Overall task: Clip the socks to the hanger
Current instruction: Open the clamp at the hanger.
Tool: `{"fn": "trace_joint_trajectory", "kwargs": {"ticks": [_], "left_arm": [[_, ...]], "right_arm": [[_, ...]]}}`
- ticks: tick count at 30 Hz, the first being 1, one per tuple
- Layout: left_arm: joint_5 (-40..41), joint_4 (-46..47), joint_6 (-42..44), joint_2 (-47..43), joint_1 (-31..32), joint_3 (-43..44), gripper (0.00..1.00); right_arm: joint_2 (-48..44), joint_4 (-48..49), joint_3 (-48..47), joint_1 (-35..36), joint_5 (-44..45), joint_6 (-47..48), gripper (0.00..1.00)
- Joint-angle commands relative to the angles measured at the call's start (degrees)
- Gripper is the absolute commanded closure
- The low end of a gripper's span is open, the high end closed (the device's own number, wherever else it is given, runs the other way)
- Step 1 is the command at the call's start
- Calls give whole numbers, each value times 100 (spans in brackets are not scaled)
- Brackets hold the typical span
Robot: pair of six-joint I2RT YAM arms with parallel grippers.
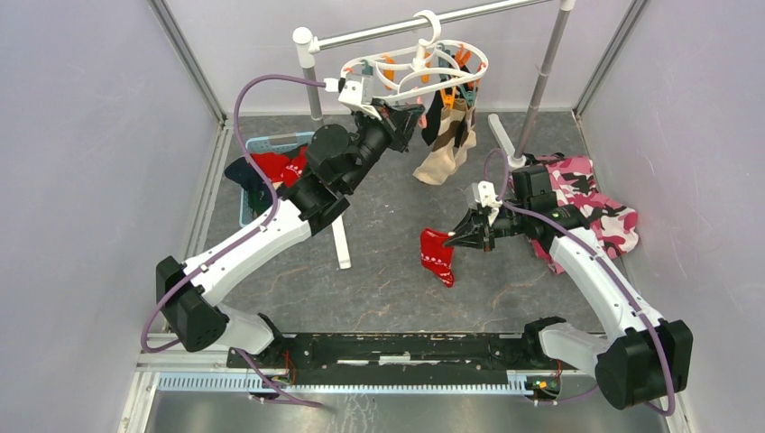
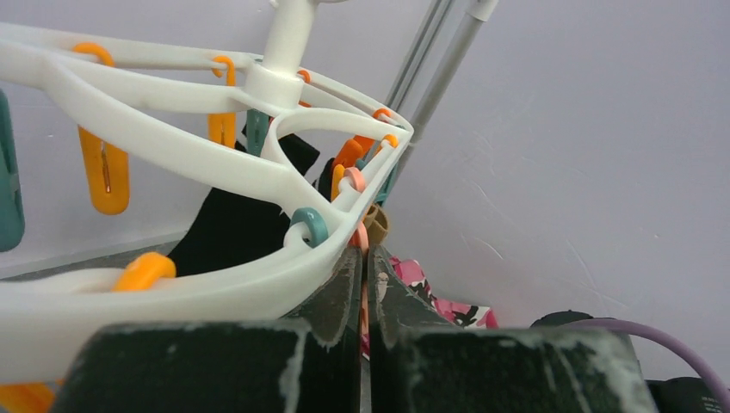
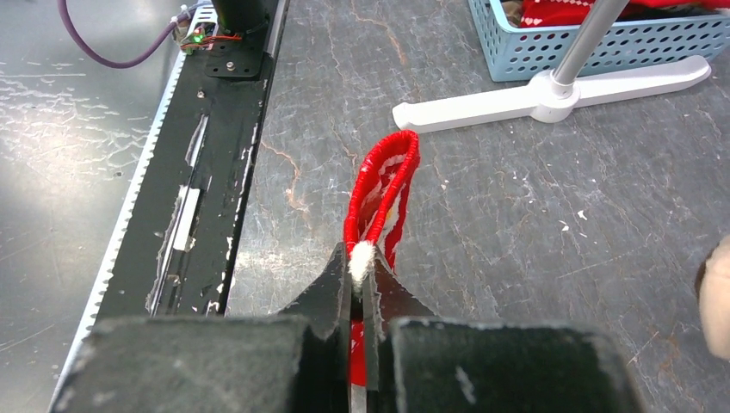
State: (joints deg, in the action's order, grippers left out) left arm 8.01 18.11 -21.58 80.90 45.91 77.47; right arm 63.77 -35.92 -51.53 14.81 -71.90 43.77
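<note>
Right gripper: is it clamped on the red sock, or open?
Shut on it. In the wrist view the right gripper pinches the red sock at its edge, with only fabric between the two fingers.

Pale-walled booth over a dark, stone-look surface.
Plain lavender-grey walls close in the left, back and right, joined by silver corner struts. The mottled grey tabletop, scratched and veined, fills the middle. A silver pole rack on white feet crosses the top of the frame, under soft, even light.
</note>
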Motion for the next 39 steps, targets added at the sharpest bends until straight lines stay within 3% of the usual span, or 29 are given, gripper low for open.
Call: {"fn": "trace_joint_trajectory", "kwargs": {"ticks": [1,7,21,25,34,39], "left_arm": [[307,-42,-163,161,295,251,95],[367,-164,-179,304,374,404,83],[267,-355,-21,366,375,355,74],[110,-477,217,110,375,102,67],[-1318,-667,1263,-1381,310,-1454,39],[-1394,-370,1598,-2361,220,-2808,34]], "right_arm": [[-158,13,-244,-66,19,-69,100],[-196,75,-226,-101,27,-152,100],[-207,247,-173,-155,106,-351,100],[-198,245,-173,-165,106,-343,100],[-133,81,-208,-247,106,-84,100],[31,59,-327,-312,222,70,100]]}}
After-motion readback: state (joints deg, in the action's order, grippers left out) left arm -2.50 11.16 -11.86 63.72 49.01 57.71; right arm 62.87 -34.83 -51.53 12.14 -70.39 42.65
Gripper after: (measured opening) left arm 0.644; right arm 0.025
